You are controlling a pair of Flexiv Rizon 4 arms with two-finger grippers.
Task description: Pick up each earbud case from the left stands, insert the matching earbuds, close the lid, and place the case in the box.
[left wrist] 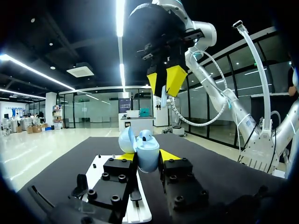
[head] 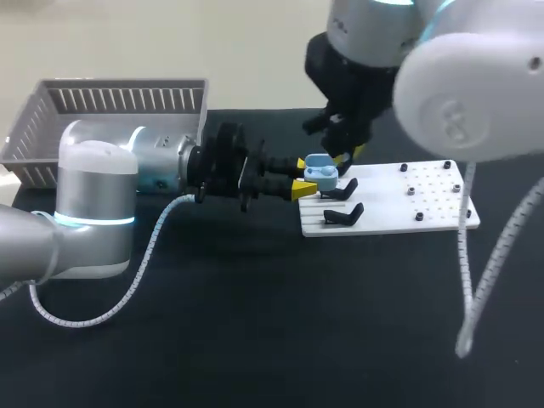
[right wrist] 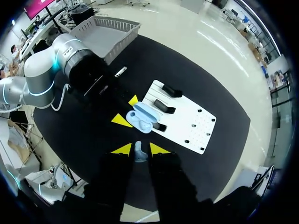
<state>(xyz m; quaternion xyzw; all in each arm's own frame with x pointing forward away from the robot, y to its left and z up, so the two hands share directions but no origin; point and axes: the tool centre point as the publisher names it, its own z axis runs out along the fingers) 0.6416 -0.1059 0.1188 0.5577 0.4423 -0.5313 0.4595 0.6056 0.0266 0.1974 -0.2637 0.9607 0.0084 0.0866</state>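
My left gripper [head: 303,177] reaches in from the left and is shut on a light blue earbud case [head: 321,172], holding it level with the lid open, just in front of the white stand board [head: 399,200]. In the left wrist view the case [left wrist: 147,154] sits between the yellow tips, its lid [left wrist: 126,139] tipped back. My right gripper [head: 343,146] hangs above and to the right of the case. The right wrist view shows that gripper [right wrist: 140,149] shut on a small light blue earbud [right wrist: 139,154], with the open case [right wrist: 142,119] below it.
Black stands [right wrist: 164,106] line the near end of the white board [right wrist: 191,121], which has several small black screws at its far end. A grey slatted basket [head: 119,106] stands at the back left. The table is covered in black cloth.
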